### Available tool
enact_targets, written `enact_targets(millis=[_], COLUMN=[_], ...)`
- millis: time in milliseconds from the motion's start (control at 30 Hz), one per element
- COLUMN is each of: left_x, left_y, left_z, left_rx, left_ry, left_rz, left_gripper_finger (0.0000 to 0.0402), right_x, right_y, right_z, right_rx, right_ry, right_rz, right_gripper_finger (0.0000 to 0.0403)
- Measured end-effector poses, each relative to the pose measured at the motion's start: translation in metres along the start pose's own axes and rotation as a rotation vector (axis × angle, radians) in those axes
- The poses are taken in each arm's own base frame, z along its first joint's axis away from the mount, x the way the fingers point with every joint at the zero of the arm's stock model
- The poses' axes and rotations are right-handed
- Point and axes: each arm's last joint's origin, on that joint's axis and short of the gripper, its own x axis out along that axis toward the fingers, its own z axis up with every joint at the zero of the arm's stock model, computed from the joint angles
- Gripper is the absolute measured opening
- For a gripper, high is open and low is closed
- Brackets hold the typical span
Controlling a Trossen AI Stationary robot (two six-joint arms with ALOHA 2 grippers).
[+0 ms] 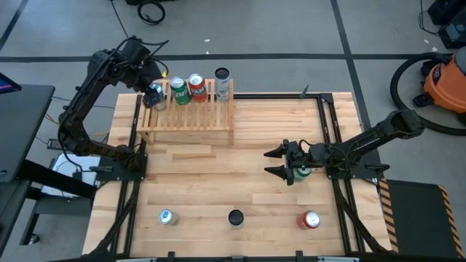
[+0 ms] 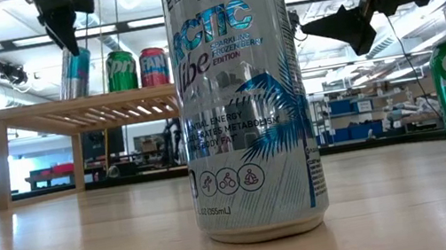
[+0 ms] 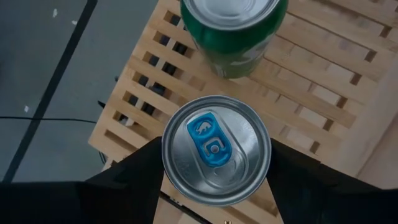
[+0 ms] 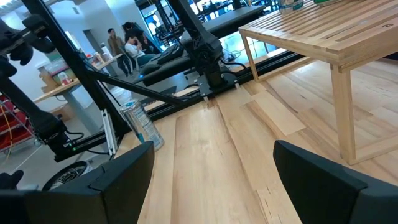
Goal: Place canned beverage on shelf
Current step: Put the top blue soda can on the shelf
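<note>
On the shelf (image 1: 188, 116), left gripper (image 1: 153, 95) clasps a silver can (image 3: 216, 149).

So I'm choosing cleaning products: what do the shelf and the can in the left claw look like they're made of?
The shelf looks like pale unfinished wood, with visible grain and matte slats. The can, held in the left claw, looks like aluminium: shiny brushed silver lid with a blue pull tab.

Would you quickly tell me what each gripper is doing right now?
Left gripper: shut on the silver can, over the shelf.
Right gripper: open, holding nothing, above the table.
</note>
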Motion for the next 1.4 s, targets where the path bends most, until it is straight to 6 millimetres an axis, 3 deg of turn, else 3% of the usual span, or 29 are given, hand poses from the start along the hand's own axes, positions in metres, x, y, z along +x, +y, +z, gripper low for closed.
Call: enact_targets(millis=[333,1400], left_x=[-0.0014,-0.0008], left_y=[0.0025,0.0059], left_z=[-0.0053,-0.0055], left_rx=[-0.008,0.344], left_ry=[0.026,0.012], left_rz=[-0.002,-0.002], left_gripper_finger=[0.0252,0.0252], right_x=[0.0000,0.0000], right_y=[-0.0001,0.0000], right_z=[0.0000,0.0000], right_rx=[0.000,0.000], right_ry=[0.000,0.000], right_rz=[0.000,0.000], right_gripper_finger=[0.0339,0.0339])
